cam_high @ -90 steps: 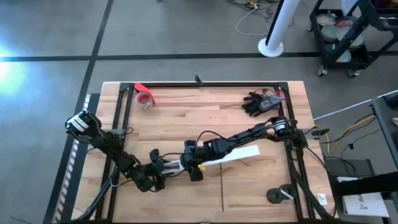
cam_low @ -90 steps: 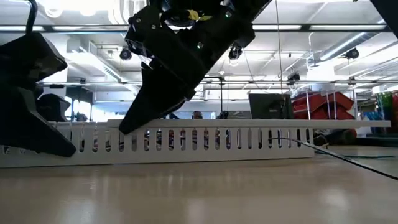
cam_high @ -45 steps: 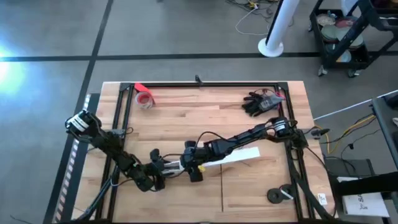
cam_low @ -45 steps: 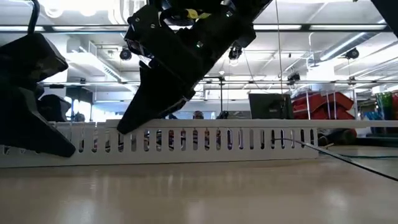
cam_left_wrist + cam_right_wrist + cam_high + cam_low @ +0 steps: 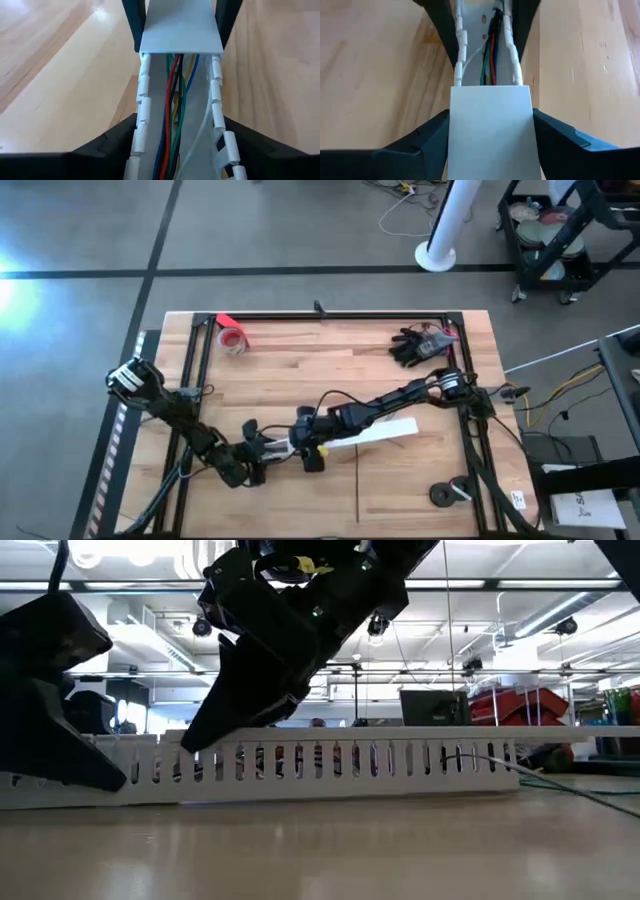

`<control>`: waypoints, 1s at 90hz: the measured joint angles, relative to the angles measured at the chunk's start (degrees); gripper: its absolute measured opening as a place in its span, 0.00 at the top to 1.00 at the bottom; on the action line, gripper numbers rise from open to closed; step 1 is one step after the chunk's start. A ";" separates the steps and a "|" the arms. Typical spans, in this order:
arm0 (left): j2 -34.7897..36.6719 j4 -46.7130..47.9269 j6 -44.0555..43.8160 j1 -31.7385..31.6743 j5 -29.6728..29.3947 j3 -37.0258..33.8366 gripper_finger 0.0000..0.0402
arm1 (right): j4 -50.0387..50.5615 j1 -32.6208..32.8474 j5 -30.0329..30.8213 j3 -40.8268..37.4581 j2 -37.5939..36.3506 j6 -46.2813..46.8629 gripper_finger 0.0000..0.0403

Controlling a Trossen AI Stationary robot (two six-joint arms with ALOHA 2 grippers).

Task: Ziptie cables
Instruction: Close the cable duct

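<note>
High view: claws point(image 5: 268, 452) facing, low

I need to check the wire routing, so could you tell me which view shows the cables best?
The left wrist view: the cables run uncovered along the white duct. The right wrist view shows a shorter stretch, the low view one strand, the high view none of those in the duct.

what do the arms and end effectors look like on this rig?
Both arms are dark, jointed links with black cords along them. The left arm has a white-marked joint near its base. The right end effector carries a yellow tag. Fingers are matte black, wedge-shaped.
</note>
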State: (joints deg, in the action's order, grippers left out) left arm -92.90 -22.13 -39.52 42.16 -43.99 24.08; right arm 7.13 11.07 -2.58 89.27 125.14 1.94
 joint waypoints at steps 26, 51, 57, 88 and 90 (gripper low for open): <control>-0.02 -1.65 3.56 -1.44 0.52 0.00 0.46 | -0.63 0.17 0.32 0.00 0.59 0.25 0.45; 0.00 -2.37 4.47 -1.76 2.30 0.00 0.45 | -0.94 -0.65 1.70 0.13 1.66 6.01 0.42; 0.00 -2.37 4.45 -1.78 2.69 0.00 0.45 | -0.68 -0.78 1.38 0.13 1.62 5.79 0.43; 0.04 -2.52 4.78 -1.95 3.65 0.02 0.44 | -0.66 -0.85 -2.22 0.57 1.59 1.29 0.42; 0.04 -2.50 5.06 -1.96 3.71 0.06 0.44 | -0.71 -0.83 -2.48 0.57 1.60 0.93 0.42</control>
State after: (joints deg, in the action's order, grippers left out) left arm -92.86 -24.62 -34.45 40.21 -40.28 24.13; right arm 6.43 10.24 -5.07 89.84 126.74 2.87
